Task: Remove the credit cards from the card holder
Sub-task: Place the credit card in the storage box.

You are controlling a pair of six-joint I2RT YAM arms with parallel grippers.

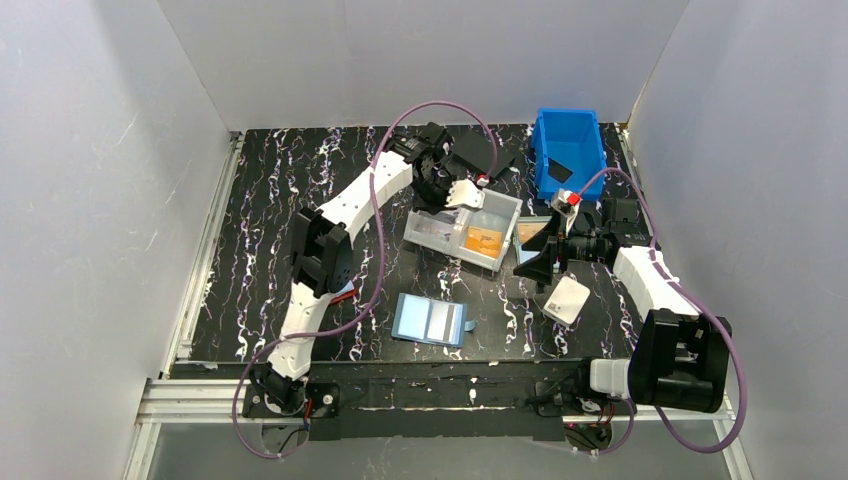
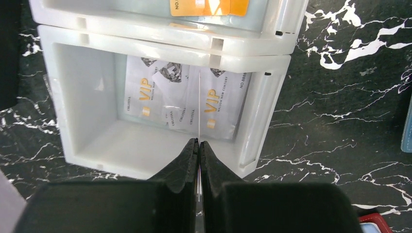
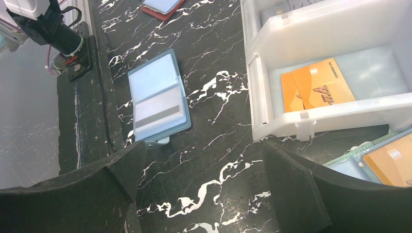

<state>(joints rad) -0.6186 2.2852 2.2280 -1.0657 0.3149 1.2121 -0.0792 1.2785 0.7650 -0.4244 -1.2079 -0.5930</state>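
Left wrist shows left hand (image 2: 199, 142) pinching a thin card (image 2: 199, 107) over white bin (image 2: 73, 97) of VIP cards (image 2: 141, 92); right hand (image 3: 204, 150) released.

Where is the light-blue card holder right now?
In the top view, the card holder lies open on the table, near the middle of its front edge, just in front of the white tray.

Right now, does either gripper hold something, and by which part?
Left gripper pinches a thin card, seen edge-on, by its near end; right gripper holds nothing.

Robot lab cell: white panel walls (image 1: 90, 180), aluminium rails (image 1: 200, 270), arms (image 1: 350, 200) bolted to marbled table (image 1: 260, 200).
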